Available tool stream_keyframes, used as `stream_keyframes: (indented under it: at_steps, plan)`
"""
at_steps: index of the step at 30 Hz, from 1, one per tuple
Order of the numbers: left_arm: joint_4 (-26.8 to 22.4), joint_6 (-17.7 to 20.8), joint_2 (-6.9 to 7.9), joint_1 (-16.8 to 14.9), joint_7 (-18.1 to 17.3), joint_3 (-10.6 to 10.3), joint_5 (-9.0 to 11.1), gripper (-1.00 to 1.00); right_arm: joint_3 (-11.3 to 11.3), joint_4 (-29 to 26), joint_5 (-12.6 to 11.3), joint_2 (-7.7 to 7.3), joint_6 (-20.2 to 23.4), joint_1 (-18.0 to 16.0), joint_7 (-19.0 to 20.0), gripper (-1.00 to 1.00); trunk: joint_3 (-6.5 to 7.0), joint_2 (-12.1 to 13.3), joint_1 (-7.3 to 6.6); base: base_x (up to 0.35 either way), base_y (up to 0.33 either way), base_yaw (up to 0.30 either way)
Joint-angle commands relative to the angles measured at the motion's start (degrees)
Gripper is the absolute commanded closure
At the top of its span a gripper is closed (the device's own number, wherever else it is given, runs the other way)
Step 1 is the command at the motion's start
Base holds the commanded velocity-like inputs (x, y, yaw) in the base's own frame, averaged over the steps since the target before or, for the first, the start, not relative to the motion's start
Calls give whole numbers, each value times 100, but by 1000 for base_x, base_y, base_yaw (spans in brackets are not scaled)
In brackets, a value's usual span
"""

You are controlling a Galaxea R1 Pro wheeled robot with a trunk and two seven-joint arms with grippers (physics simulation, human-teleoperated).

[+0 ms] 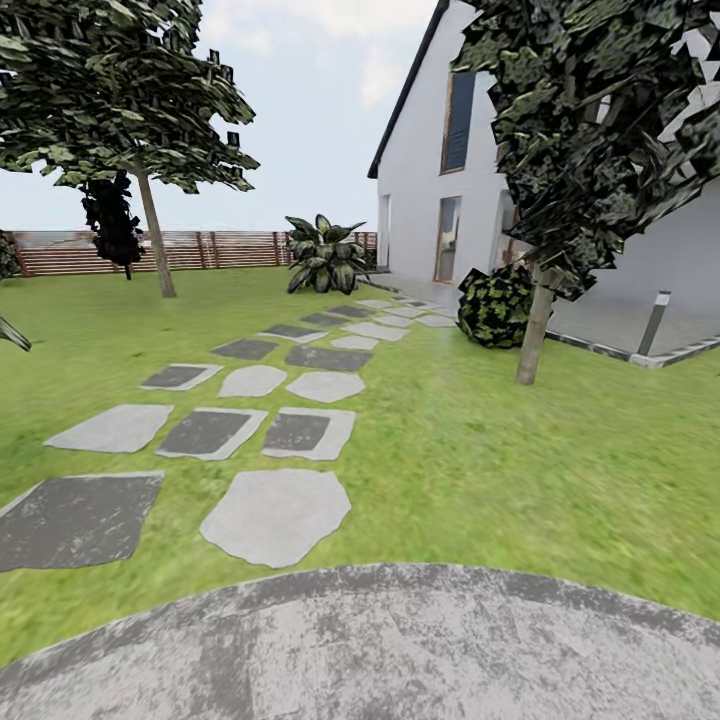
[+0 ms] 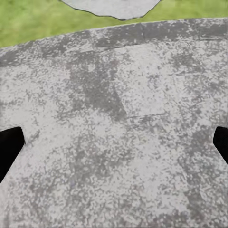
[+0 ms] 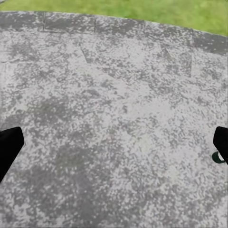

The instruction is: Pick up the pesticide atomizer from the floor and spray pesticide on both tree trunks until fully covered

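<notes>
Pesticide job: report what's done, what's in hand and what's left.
Done: nothing visible. The robot stands on grey stone paving at the lawn's edge. In hand: nothing; both wrist views show fingers spread wide over bare paving. Left: find and pick up the atomizer, then spray both trunks, the near right one and the far left one.

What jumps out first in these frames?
A path of grey stepping stones runs up the green lawn toward the white house at upper right. Two pale-trunked trees flank it: one far left by the wooden fence, one closer on the right. Both wrist views look down on mottled grey paving.
</notes>
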Motion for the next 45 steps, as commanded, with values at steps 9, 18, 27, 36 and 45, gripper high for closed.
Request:
stream_keyframes:
  at_steps: [9, 18, 27, 36, 45]
  plan:
    - [6, -19, -5, -4, 6, -3, -1, -100, -6, 1, 44, -1, -13, -3, -14, -100, -6, -3, 3, 284, 213, 0]
    - [6, -19, -9, -4, 6, -5, -1, -100, -11, 1, 40, -1, -13, -3, -14, -100, -6, -3, 3, 297, 182, -138]
    - [6, -19, -9, -4, 6, -5, -9, -100, -11, 9, 40, -1, -13, -3, -14, -100, -6, -3, 3, 304, 159, -287]
    - [6, -19, -9, -2, 6, -5, -19, -100, -11, 9, 40, -1, -13, -3, -14, -100, -6, -3, 3, 332, 84, -293]
    - [6, -19, -9, -2, 6, -5, -19, -100, -11, 8, 40, -1, -13, -3, -14, -100, -6, -3, 3, 334, 49, -293]
